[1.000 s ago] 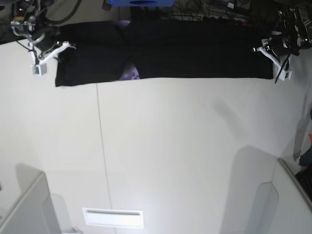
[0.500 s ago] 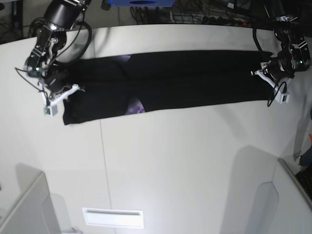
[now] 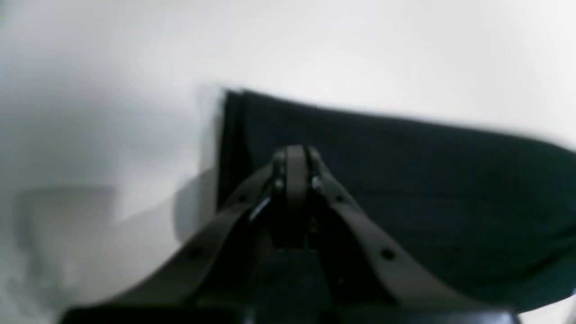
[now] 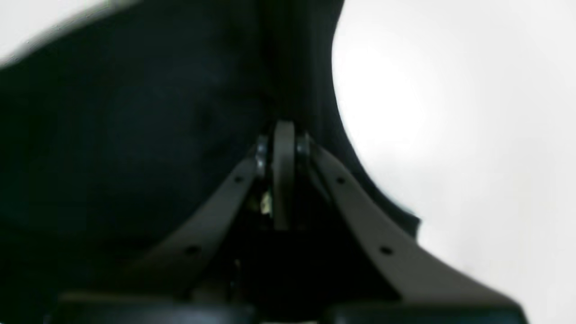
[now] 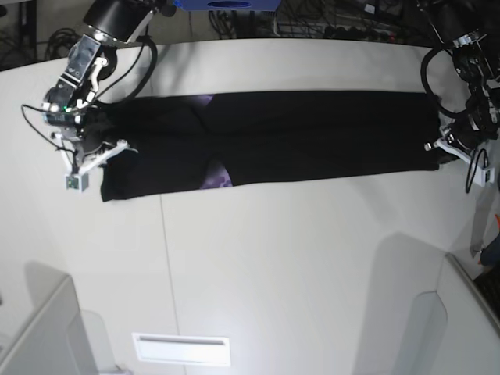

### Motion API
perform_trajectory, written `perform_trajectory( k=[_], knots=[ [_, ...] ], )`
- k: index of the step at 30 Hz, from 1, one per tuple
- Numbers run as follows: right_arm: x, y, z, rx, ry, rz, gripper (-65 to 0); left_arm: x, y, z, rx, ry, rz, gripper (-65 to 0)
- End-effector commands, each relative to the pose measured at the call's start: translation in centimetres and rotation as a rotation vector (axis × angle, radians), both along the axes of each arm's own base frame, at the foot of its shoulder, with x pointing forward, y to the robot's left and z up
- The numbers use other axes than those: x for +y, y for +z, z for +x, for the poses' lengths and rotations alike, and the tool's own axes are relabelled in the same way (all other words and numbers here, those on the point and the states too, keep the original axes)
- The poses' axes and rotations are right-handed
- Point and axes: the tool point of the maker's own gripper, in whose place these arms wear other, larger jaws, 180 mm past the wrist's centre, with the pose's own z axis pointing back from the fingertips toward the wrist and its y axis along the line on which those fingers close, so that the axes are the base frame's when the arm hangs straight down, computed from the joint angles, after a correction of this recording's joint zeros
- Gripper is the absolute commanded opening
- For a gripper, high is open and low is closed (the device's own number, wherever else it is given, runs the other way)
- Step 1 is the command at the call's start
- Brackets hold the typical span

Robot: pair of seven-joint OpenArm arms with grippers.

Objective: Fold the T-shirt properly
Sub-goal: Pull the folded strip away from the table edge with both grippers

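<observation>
The T-shirt lies flat on the white table as a long, narrow black band running across the far half of the base view. A small patch of purple print peeks out along its near edge, left of the middle, and another sliver shows at the far edge near the collar area.

At the band's end on the right of the base view, the left claw sits at the cloth's edge. In the left wrist view its fingers are pressed together over the black fabric, close to the cloth's corner, though the blur hides whether any fold is pinched between them.

At the opposite end, the right claw rests over the shirt near its short edge. The right wrist view shows the right claw likewise pressed together, with dark cloth filling most of the frame beneath it and bare table to one side.
</observation>
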Motion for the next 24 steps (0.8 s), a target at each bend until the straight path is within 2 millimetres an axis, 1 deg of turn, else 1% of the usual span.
perform_trajectory(
  k=[1,4,5,7,8,9,11,12,13,14,16,17,19,21,24],
  knots=[
    [1.3,2.1,1.2,-0.067,0.067,-0.014,-65.0,0.5,1.4,0.0,-0.038,0.007,-0.019,-65.0],
    [4.0,5.0,0.5,-0.128,0.176,-0.069,-65.0,1.8,3.5,-1.0,-0.081,0.037,-0.085,-65.0],
    [5.1,5.6,0.1,-0.139,0.211,-0.077,-65.0,2.2,3.9,-1.6,-0.092,0.052,-0.105,-63.7],
    [6.7,5.4,-0.6,-0.135,0.259,-0.068,-65.0,3.1,4.6,-2.6,-0.118,0.085,-0.125,-47.1],
    [6.8,5.2,-0.7,-0.129,0.262,-0.065,-65.0,3.6,4.7,-3.0,-0.122,0.102,-0.13,-39.0],
    [7.0,4.8,-0.9,-0.117,0.263,-0.058,-65.0,3.9,4.6,-3.4,-0.123,0.121,-0.132,-29.3],
    [7.3,4.0,-1.6,-0.093,0.269,-0.046,-65.0,4.1,4.6,-3.5,-0.123,0.129,-0.131,-13.0],
    [7.7,3.9,-1.7,-0.09,0.265,-0.034,-65.0,4.1,4.5,-3.5,-0.122,0.13,-0.131,-6.9],
    [7.8,3.8,-1.8,-0.09,0.262,-0.027,-65.0,4.1,4.5,-3.5,-0.12,0.132,-0.129,-2.3],
    [7.9,3.8,-1.8,-0.09,0.261,-0.025,-65.0,4.1,4.3,-3.5,-0.117,0.136,-0.126,0.0],
    [7.9,3.8,-1.8,-0.09,0.261,-0.025,-65.0,4.0,3.9,-2.9,-0.119,0.151,-0.115,-0.3],
    [7.9,3.8,-1.8,-0.09,0.261,-0.024,-65.0,4.1,3.4,-2.8,-0.102,0.161,-0.101,-1.3],
    [7.9,3.8,-1.8,-0.088,0.261,-0.024,-65.0,3.8,1.6,-2.3,-0.042,0.155,-0.091,-3.0],
    [7.9,3.8,-1.8,-0.088,0.261,-0.024,-65.0,2.9,-0.1,-1.7,0.01,0.131,-0.103,-3.8],
    [7.8,3.7,-2.0,-0.085,0.258,-0.024,-65.0,1.4,-1.6,-1.2,0.048,0.093,-0.136,-5.1]
  ],
)
